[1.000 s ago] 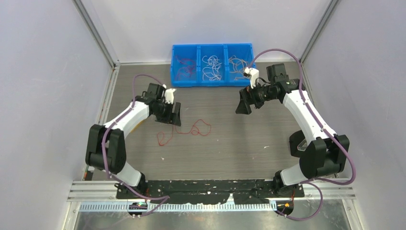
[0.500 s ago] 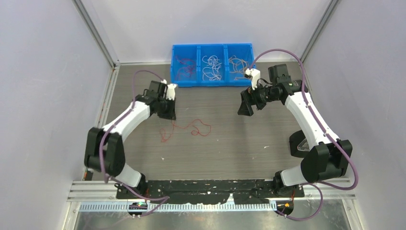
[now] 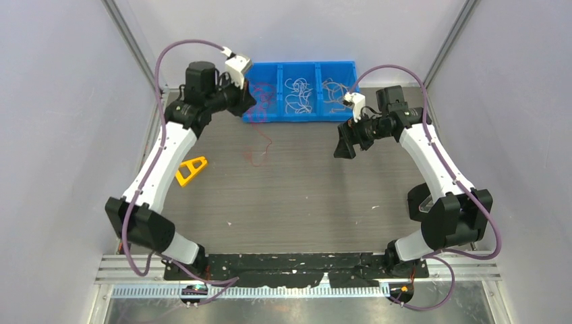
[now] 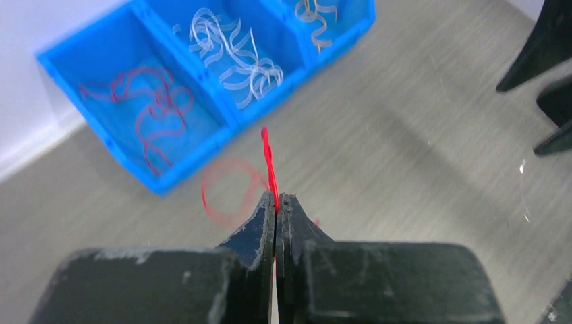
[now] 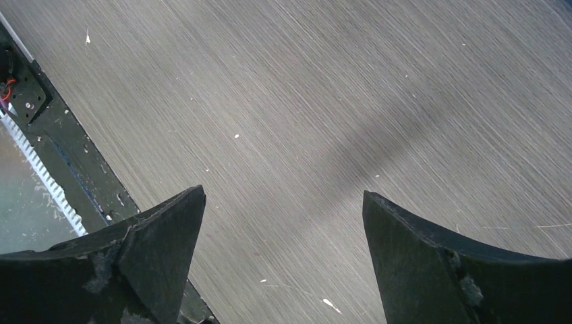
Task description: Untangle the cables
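A blue bin (image 3: 299,119) with three boxes in a row is seen at the far side of the counter (image 3: 303,196). Red cables (image 3: 260,94) are kept in the bin's left box. White cables (image 3: 298,93) are kept in the middle box, and pale orange cables (image 3: 334,91) in the right box. All of them are thin and curly.

The left end effector (image 3: 246,102) is held up in the air just in front of the bin's left box. Its two fingers are pressed tight together, and one thin red cable (image 4: 268,152) is pinched between them. A short bit of this cable sticks out past the fingertips. The rest hangs down in loose curls in front of the bin's left box. A round loop of it is seen close to the bin's front wall. Its low end is near the counter, but it cannot be told whether the counter is touched.

The right end effector (image 3: 342,143) is held above the counter, a little way in front of the bin's right box. Its fingers are spread wide apart, and only the bare counter is seen between them.

A yellow triangle (image 3: 191,169) is laid flat on the counter, well in front of the bin and off to its left side.
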You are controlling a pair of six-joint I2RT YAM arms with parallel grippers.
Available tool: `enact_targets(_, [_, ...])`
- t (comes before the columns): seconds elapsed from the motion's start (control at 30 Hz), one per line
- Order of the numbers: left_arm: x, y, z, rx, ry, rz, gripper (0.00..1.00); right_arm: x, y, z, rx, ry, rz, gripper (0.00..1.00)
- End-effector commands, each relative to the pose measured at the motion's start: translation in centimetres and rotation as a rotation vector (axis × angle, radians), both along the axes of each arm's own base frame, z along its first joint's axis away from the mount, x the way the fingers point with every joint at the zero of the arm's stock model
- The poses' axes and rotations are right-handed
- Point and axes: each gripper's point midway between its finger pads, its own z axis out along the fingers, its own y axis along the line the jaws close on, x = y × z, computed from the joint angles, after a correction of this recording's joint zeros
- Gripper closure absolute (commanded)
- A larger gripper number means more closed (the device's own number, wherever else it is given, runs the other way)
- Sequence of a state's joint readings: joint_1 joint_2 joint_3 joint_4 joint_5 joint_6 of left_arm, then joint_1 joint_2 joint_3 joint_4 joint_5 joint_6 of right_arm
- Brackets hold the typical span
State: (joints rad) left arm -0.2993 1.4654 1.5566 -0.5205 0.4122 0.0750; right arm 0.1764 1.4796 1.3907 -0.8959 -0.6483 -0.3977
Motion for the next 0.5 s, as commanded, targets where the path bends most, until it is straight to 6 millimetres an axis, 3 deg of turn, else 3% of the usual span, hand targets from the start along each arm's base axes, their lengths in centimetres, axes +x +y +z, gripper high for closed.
enact_targets(0.0, [4.3,-0.9,3.9,0.010,-0.151,-0.062,1.00,0.7,0.1,1.5,0.010,-0.049,0.006,0.07])
enact_targets(0.33, [13.8,-0.5,13.4,-0.040,-0.484,-0.003,1.00,1.0,-0.2,1.1,-0.011,-0.049,-0.005,0.07])
enact_targets(0.47, [17.0,-0.1,15.7,-0.050,-0.655,0.047,1.00,1.4,-0.2,0.8,-0.018,-0.043,-0.008,0.07])
